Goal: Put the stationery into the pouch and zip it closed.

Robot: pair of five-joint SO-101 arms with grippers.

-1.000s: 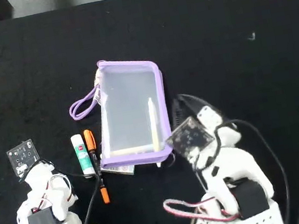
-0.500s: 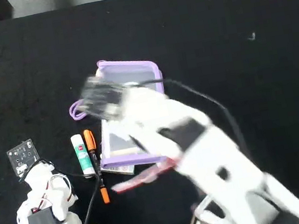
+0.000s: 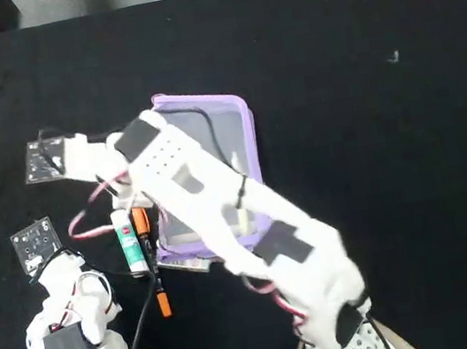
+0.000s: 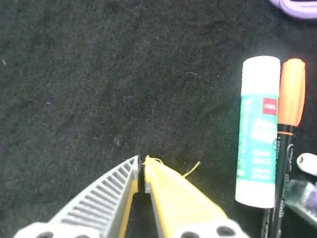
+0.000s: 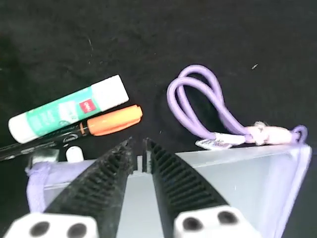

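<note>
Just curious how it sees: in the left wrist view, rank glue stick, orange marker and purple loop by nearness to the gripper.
1. Glue stick, beside the left gripper.
2. Orange marker, just beyond it.
3. Purple loop, far off.

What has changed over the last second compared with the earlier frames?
The right arm swung out from its folded pose by the pouch's near right corner and across the pouch. The right tool now hangs over the pouch's left edge beside the purple strap. Nothing was grasped or released. The pouch, glue stick, orange marker and left tool stayed put.
</note>
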